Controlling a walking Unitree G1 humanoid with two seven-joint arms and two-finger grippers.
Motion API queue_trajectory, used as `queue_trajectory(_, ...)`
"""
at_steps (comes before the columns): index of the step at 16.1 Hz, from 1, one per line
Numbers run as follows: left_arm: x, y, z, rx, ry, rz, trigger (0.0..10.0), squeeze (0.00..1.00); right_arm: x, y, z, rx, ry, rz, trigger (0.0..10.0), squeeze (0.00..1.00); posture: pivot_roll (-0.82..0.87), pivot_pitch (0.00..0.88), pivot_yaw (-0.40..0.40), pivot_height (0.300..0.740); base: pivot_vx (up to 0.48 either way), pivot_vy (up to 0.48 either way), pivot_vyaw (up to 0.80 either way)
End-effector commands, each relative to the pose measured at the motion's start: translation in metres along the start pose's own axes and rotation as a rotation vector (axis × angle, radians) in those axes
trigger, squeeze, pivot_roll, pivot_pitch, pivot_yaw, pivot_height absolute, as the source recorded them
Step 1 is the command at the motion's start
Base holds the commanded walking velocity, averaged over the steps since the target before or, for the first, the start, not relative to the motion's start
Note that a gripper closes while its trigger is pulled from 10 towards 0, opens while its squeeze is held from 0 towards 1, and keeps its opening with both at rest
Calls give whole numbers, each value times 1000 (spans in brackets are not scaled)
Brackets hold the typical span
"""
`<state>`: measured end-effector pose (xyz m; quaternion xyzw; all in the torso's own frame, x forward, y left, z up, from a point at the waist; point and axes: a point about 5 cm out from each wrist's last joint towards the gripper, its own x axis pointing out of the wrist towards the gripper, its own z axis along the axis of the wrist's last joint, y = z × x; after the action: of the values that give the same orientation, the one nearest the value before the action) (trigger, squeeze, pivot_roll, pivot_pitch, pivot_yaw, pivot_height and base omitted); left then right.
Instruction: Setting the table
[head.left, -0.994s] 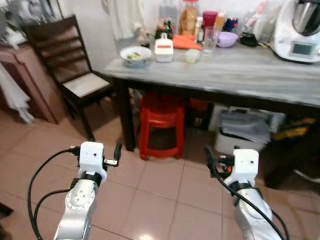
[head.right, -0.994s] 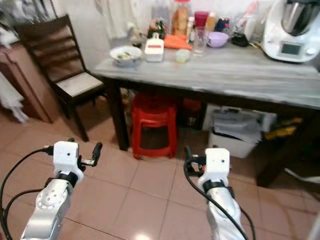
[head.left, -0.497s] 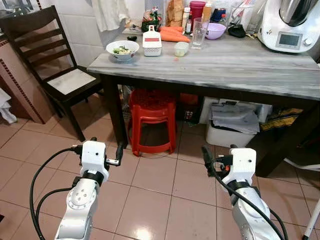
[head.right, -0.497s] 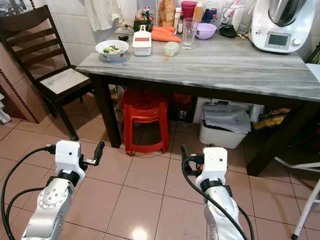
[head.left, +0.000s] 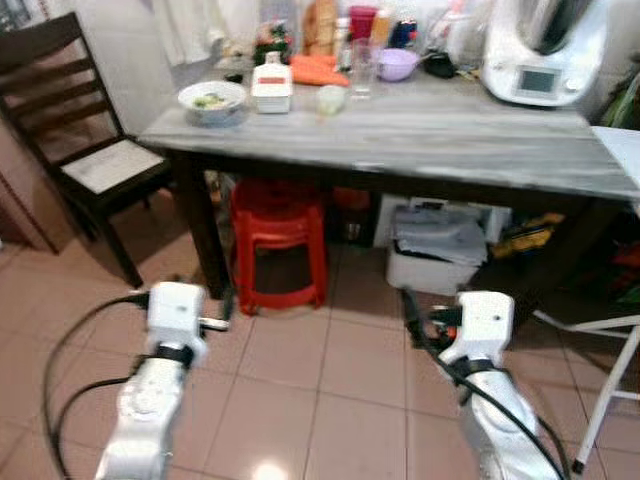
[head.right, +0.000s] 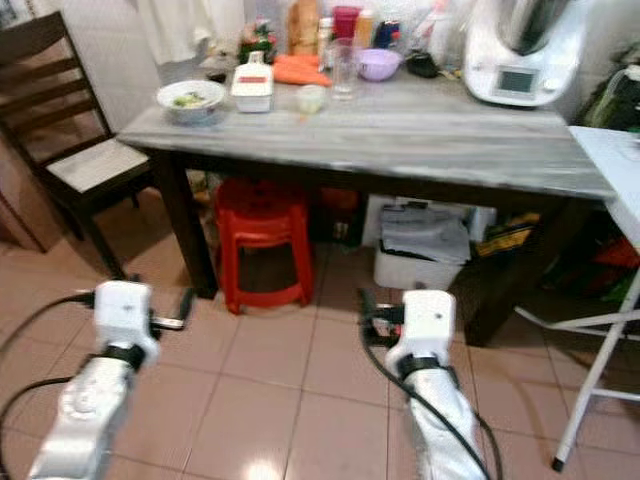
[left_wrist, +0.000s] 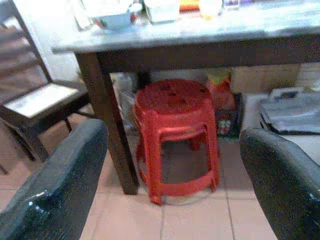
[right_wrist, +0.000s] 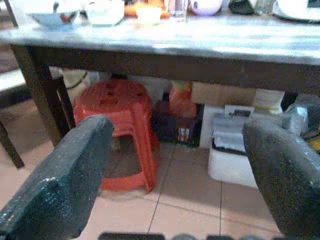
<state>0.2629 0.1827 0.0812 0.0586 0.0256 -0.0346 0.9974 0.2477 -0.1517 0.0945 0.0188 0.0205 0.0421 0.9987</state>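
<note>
I hold my left gripper (left_wrist: 172, 175) and right gripper (right_wrist: 175, 170) at about table-top height — both spread wide, empty — facing the grey wooden table (head.left: 420, 135) ahead.

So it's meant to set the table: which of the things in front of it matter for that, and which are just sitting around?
For the job:
- grey table
- bowl of food
- clear glass
- purple bowl
- left gripper and right gripper, both open, empty

Just lying about:
- red stool under the table
- dark wooden chair
- white kitchen machine
- white bin
</note>
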Motion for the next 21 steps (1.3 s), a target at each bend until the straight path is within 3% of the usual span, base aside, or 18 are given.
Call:
queue_trajectory(1, -1, -7, 3, -10, -11, -27, 10000, 0, -3, -10, 6, -11, -24, -34, 10000, 0, 30, 0, -9, 740, 0, -382, 0)
queue_trajectory(21, 0, -10, 9, -30, -18, -54, 10000, 0, -4, -11, 11, -3, -35, -46, 10000, 0, 21, 0, -7, 740, 0, -434, -42)
